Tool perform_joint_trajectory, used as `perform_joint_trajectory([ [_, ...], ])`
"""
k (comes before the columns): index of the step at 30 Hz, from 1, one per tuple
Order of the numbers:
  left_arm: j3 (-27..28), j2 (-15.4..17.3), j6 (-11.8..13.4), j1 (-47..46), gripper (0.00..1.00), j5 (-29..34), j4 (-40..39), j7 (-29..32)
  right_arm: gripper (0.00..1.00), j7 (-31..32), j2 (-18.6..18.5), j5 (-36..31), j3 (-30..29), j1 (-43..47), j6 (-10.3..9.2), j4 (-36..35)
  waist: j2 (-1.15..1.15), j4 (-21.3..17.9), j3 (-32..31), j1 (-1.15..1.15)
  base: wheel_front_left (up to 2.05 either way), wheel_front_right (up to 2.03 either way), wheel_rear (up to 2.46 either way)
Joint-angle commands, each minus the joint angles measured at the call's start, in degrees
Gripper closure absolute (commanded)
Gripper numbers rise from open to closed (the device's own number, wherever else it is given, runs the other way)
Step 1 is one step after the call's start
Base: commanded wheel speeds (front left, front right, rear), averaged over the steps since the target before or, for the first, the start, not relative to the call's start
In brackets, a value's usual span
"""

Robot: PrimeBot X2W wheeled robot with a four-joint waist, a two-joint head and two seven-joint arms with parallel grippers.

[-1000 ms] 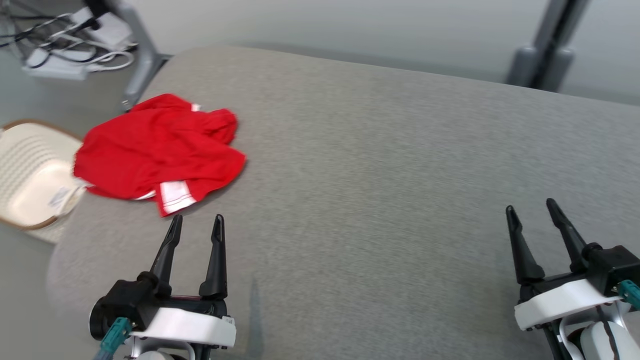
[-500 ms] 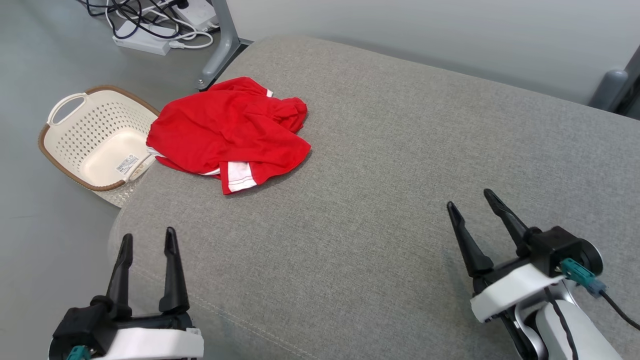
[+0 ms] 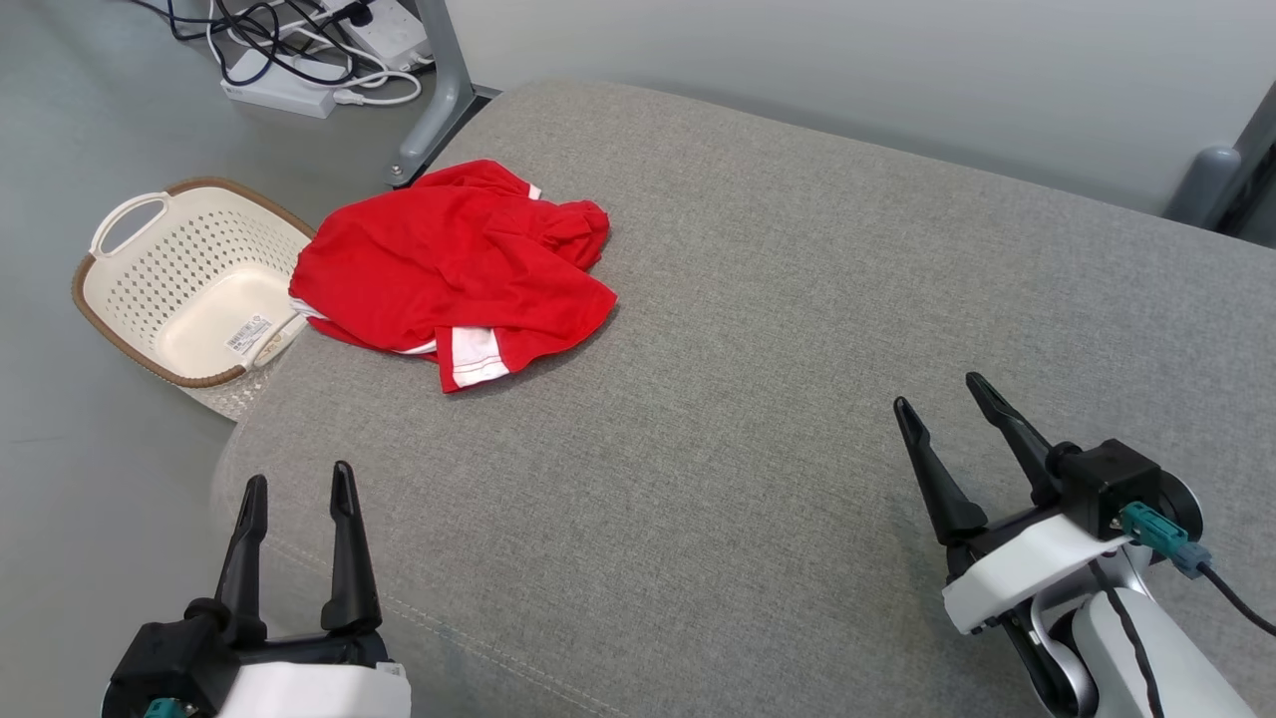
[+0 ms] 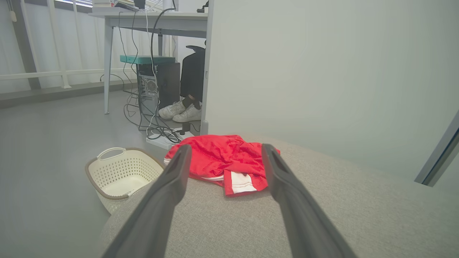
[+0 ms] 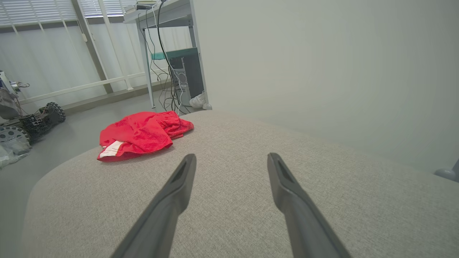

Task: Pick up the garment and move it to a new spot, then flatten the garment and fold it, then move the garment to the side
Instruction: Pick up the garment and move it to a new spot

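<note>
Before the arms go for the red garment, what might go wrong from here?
The garment lies crumpled at the left edge of the cushion, beside the basket; a poor pinch might push it off. It is bunched, so the open left gripper may catch several layers. The open right gripper sits far away, needing a long reach.

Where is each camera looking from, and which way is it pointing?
Head view: up on the robot's head, looking forward and down at the grey cushion, with the left tool and right tool at the bottom, both open.
Left wrist view: on the left arm, looking along its two fingers at the garment and the basket.
Right wrist view: on the right arm, looking along its fingers over the cushion toward the garment at the left.
Shared: all three show the red garment on the cushion.
</note>
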Motion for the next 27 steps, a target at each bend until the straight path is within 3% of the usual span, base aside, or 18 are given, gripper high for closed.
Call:
perform_joint_trajectory([
  [1, -0.1, 0.2, -0.2, -0.4, 0.00, 0.3, 0.1, 0.1, 0.00, -0.3, -0.2, -0.1, -0.4, 0.4, -0.02, -0.3, 0.00, 0.0, 0.0, 0.00, 0.00, 0.00, 0.00],
  [9, -0.4, 0.2, -1.7, -3.0, 0.00, -0.3, 2.8, 0.1, 0.00, -0.3, -0.4, -1.6, -2.4, 1.6, -0.02, -2.4, 0.00, -0.2, 1.5, 0.00, 0.00, 0.00, 0.00],
  [14, -0.3, 0.2, -4.1, -7.7, 0.00, -0.6, 6.6, 0.1, 0.00, 0.9, -1.8, -3.3, -3.9, 1.2, -0.02, -5.7, 0.00, -0.2, 5.0, 0.00, 0.00, 0.00, 0.00],
  [21, -0.7, 1.8, -9.4, -20.8, 0.00, 3.2, 19.0, 0.1, 0.00, 6.0, -4.8, -7.0, -8.5, 1.8, -0.02, -15.5, 0.00, -0.2, 11.1, 0.00, 0.00, 0.00, 0.00],
  [27, -0.3, 4.0, -11.3, -34.0, 0.00, 1.8, 31.5, 2.5, 0.00, 11.5, -6.7, -8.9, -10.9, 1.4, -0.02, -25.6, 0.00, -3.0, 16.3, 0.00, 0.00, 0.00, 0.00],
])
